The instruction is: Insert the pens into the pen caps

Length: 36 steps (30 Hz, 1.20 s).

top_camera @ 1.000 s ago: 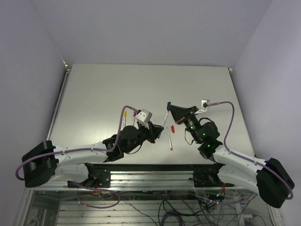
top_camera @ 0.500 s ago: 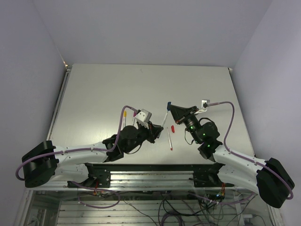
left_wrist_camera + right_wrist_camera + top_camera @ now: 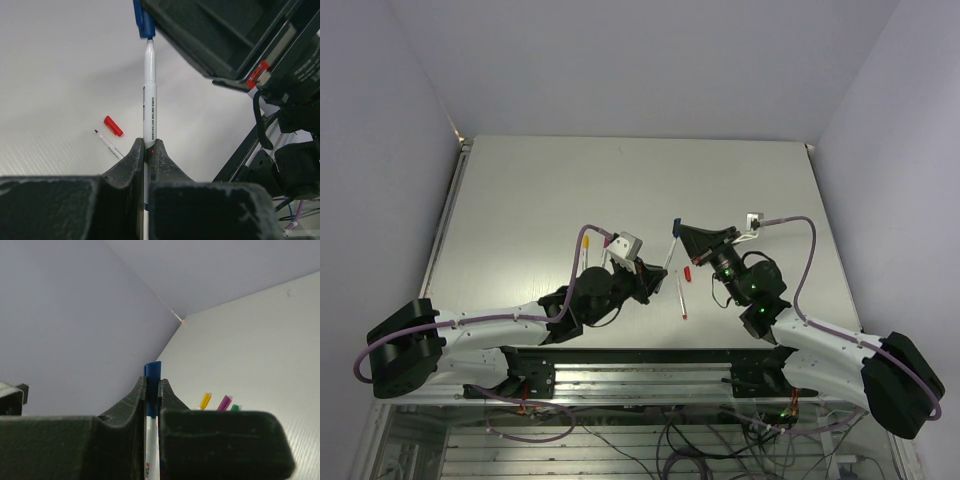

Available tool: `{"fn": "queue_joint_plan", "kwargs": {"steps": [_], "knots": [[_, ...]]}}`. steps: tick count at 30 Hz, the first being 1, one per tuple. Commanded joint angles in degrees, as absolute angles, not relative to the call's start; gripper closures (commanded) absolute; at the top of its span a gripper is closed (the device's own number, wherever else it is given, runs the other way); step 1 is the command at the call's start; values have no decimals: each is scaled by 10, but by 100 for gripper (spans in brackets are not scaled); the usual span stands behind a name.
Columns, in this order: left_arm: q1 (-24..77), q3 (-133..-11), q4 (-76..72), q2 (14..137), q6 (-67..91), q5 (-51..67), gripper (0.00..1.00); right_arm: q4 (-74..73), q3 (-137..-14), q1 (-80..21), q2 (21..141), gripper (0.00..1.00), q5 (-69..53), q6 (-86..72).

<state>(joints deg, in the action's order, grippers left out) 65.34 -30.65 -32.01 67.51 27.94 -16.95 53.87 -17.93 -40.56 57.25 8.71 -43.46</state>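
Observation:
My left gripper [image 3: 651, 270] [image 3: 149, 148] is shut on a white pen [image 3: 149, 95] [image 3: 666, 254], held off the table and pointing at my right gripper. My right gripper [image 3: 677, 231] [image 3: 152, 386] is shut on the blue cap [image 3: 152, 371] [image 3: 144, 22]. The pen's front end meets the cap's mouth; the white barrel [image 3: 151, 440] runs straight on from the cap. A red cap [image 3: 688, 272] [image 3: 113, 126] and a bare pen [image 3: 680, 297] [image 3: 109, 144] lie on the table below.
Capped pens lie left of the grippers: yellow [image 3: 585, 245] [image 3: 205, 400], purple [image 3: 606, 243] [image 3: 224, 402] and green [image 3: 234, 408]. The right gripper's black body [image 3: 225, 40] fills the upper right of the left wrist view. The back wall meets the table [image 3: 570, 180] at its far edge.
The right arm has shifted slightly left with the blue cap. The left arm and the pen have hardly moved.

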Motion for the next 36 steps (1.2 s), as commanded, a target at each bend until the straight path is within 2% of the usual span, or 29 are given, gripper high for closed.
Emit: {"fn": "queue_joint_plan", "kwargs": {"steps": [1, 21, 30, 36], "knots": [[651, -300, -362, 675, 289, -186, 93, 590, -151, -405, 588, 100, 67, -467], [651, -288, -400, 675, 303, -229, 93, 657, -126, -405, 617, 100, 20, -509], [648, -290, -424, 664, 284, -264, 93, 571, -151, -408, 614, 100, -17, -469], [625, -300, -441, 673, 285, -244, 93, 497, -165, -411, 622, 100, -34, -453]]}}
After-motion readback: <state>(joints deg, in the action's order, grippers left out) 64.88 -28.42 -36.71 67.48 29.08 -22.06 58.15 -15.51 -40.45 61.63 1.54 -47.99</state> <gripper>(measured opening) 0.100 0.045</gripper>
